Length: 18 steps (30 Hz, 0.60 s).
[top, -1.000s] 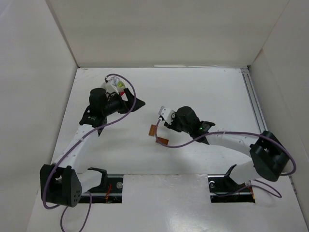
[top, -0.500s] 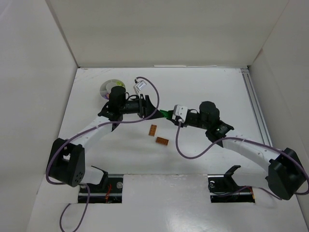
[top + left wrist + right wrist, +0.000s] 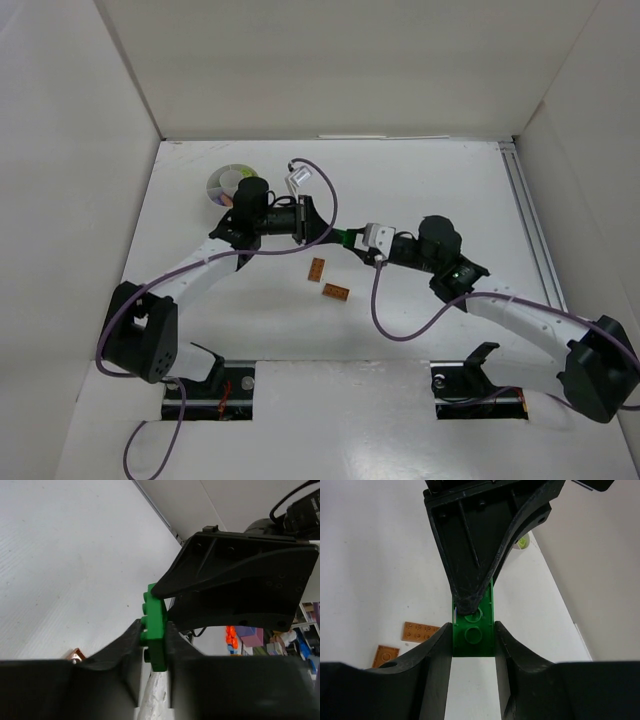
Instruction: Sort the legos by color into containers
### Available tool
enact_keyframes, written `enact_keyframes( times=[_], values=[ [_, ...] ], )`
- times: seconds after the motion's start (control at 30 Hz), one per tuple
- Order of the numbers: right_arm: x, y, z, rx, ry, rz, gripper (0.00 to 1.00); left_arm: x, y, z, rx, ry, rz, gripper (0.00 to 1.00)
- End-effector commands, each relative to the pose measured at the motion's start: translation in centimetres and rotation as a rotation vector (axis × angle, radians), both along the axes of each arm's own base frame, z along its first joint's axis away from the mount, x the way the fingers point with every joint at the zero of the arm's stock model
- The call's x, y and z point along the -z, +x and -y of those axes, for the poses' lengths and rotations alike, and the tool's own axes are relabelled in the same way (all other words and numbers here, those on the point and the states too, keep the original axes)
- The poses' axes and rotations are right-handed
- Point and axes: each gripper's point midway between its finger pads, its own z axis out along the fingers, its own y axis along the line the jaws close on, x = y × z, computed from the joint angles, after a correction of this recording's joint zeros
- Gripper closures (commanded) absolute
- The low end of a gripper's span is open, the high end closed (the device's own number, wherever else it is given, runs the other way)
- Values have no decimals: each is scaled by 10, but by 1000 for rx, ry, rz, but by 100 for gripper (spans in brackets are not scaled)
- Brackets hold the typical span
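Observation:
A green lego (image 3: 346, 238) hangs above the table's middle, gripped from both sides. My left gripper (image 3: 334, 236) reaches in from the left and is shut on one end; in the left wrist view the green lego (image 3: 156, 647) sits pinched between its fingers (image 3: 131, 645). My right gripper (image 3: 357, 241) comes from the right, shut on the other end; in the right wrist view the green lego (image 3: 474, 647) lies between its jaws, with the left gripper's fingers (image 3: 470, 555) clamped on it from above. The white divided dish (image 3: 226, 181) stands at the back left, behind the left wrist.
Two flat orange legos (image 3: 317, 270) (image 3: 335, 292) lie on the table just in front of the grippers; the right wrist view shows them too, each partly hidden by the gripper. White walls enclose the table on three sides.
The left gripper left the dish, swung right and shut on the green lego. The right arm lifted that lego from near the orange legos and holds it as before.

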Motion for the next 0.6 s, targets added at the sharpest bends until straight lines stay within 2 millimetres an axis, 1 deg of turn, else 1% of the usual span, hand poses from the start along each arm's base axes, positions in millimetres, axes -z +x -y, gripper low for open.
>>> enact_keyframes(
  times=[0.0, 0.03, 0.1, 0.13, 0.17, 0.23, 0.27, 0.3, 0.33, 0.37, 0.4, 0.43, 0.47, 0.5, 0.53, 0.57],
  values=[
    [-24, -5, -8, -13, 61, 62, 82, -38, 5, 1, -16, -57, 123, 96],
    [-24, -6, -9, -10, 61, 63, 82, -38, 4, 1, -17, -58, 114, 100],
    [-24, -3, -8, 10, 60, 63, 77, -44, 3, -1, -28, -65, 132, 100],
    [-24, 0, -6, 25, 59, 64, 75, -45, 5, -1, -41, -65, 123, 100],
    [-24, 1, -6, 34, 59, 64, 71, -47, 5, -2, -50, -68, 132, 100],
    [-19, 6, -2, 71, 43, 50, 55, -44, 8, -4, -77, -49, 123, 100],
    [-19, 8, -1, 82, 42, 50, 43, -46, 11, -4, -94, -33, 114, 100],
    [-21, 9, 0, 92, 45, 41, 1, -46, 15, -5, -113, -15, 126, 100],
    [-18, 11, 1, 105, 37, 34, 0, -44, 25, -8, -169, 12, 130, 100],
    [-17, 17, 4, 143, 33, 18, 0, -45, 32, -14, -210, 46, 116, 100],
    [-20, 20, 5, 158, 33, 19, 0, -45, 40, -19, -251, 65, 117, 100],
    [-14, 23, 9, 184, 24, -12, 0, -46, 54, -31, -309, 91, 126, 100],
    [-12, 31, 13, 234, 19, -29, 0, -45, 70, -43, -396, 123, 131, 100],
    [-9, 42, 25, 295, 16, -44, 0, -49, 80, -55, -463, 162, 118, 100],
    [-2, 50, 32, 343, 8, -90, 0, -43, 95, -68, -540, 210, 99, 100],
    [6, 58, 41, 393, -13, -104, 0, -39, 121, -101, -705, 281, 92, 100]
  ],
)
